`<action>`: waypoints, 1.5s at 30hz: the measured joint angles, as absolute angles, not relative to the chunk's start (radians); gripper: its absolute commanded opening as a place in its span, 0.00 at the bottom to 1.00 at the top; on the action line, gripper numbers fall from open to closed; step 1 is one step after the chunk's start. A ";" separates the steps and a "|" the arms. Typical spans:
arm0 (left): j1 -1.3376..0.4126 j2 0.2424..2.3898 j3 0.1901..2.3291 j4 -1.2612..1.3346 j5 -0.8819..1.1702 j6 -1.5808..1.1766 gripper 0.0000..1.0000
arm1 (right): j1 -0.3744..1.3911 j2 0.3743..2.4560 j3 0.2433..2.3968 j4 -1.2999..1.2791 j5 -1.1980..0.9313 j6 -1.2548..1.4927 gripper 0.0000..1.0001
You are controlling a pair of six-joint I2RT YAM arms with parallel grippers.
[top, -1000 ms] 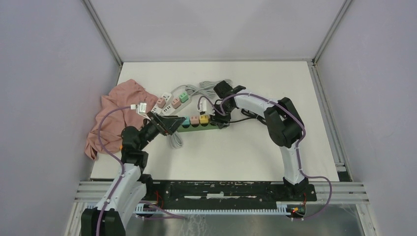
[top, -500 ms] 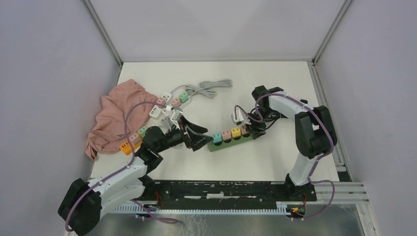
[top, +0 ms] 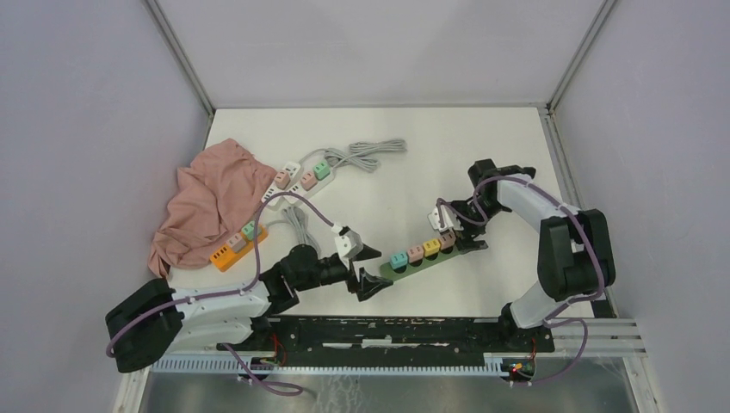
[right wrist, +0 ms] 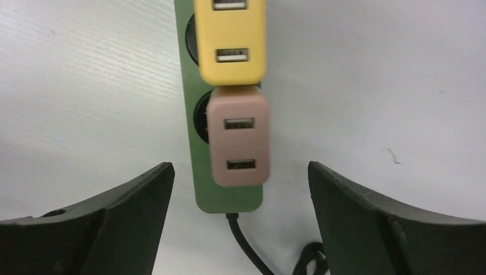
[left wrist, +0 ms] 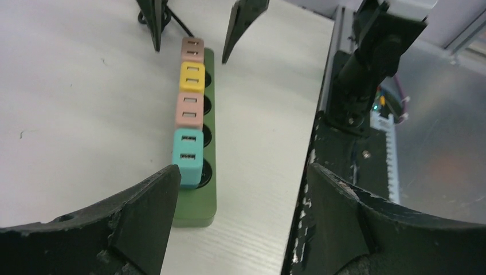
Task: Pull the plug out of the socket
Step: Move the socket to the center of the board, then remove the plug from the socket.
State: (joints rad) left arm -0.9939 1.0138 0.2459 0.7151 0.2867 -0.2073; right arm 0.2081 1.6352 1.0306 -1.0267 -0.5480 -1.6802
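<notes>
A green socket strip [top: 385, 274] lies slanted near the table's front, with a row of USB plugs in it: teal [top: 399, 260], pink [top: 416, 253], yellow [top: 431, 247] and brownish pink [top: 447, 241]. My left gripper [top: 372, 269] is open at the strip's left end. In the left wrist view the teal plug [left wrist: 188, 157] sits just beyond my left gripper [left wrist: 242, 172], touched by neither finger. My right gripper [top: 460, 231] is open over the corded end. In the right wrist view the brownish-pink plug [right wrist: 239, 137] lies between the fingers of that gripper [right wrist: 240, 166], clear of both.
A pink cloth [top: 211, 202] lies at the left with an orange socket strip [top: 237, 248] beside it. A white strip [top: 297, 178] with a grey cord [top: 366, 153] lies behind. The green strip's black cord [right wrist: 246, 240] curls by my right gripper. The black base rail [top: 405, 331] runs close to the left gripper.
The right gripper has opened and let go of the green strip's corded end. The strip has slid right and turned. The left arm has swung down toward the front edge.
</notes>
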 measured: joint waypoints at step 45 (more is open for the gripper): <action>-1.030 1.125 0.059 0.972 0.017 -0.110 0.99 | 0.376 1.420 1.141 -1.035 -1.031 -1.188 1.00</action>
State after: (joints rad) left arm -1.0302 1.1252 0.0593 0.9722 0.0174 -0.1101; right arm 0.3759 1.4200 1.1412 -1.0351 -1.0313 -1.1877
